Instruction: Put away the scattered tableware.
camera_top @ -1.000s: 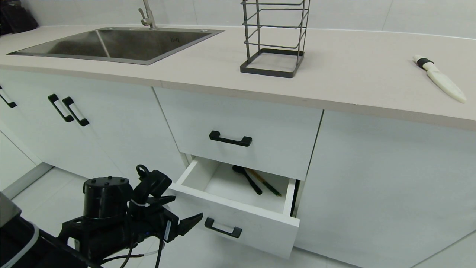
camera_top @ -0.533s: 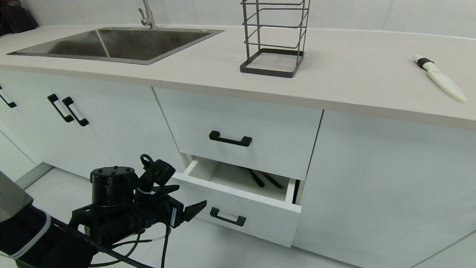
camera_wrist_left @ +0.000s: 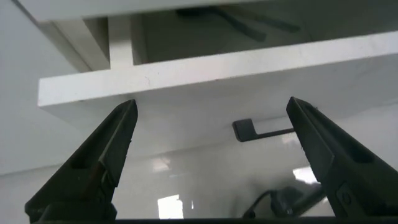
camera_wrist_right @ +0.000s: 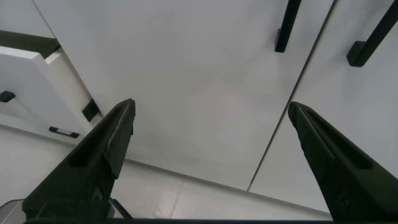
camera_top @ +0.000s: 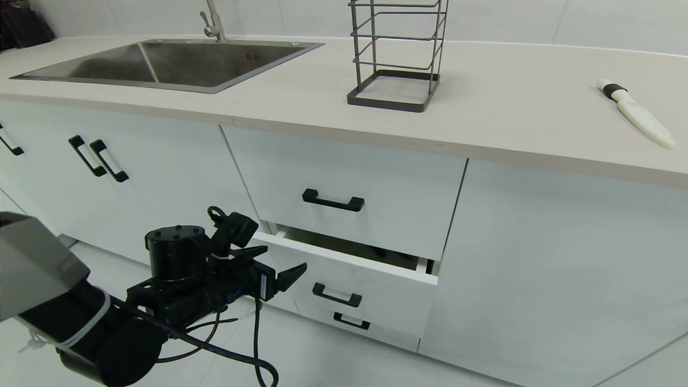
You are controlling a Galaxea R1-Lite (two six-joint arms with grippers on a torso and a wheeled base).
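The left gripper point(camera_top: 282, 260) is hanging low by the front of the middle drawer point(camera_top: 376, 271), near its black handle point(camera_top: 337, 295). Its fingers are spread wide and holding nothing. The drawer is standing open just a little, and dark tools point(camera_wrist_left: 249, 22) are lying inside. The right gripper point(camera_wrist_right: 211, 106) is facing white cupboard doors point(camera_wrist_right: 186, 74), fingers spread too. A white knife point(camera_top: 637, 114) is lying on the desk point(camera_top: 510, 107), well apart from the drawer.

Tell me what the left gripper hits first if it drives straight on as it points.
Most likely the white front of the slightly open drawer, just beside its black handle: the left gripper points at that panel with its fingers open. How far off it is, I cannot tell.
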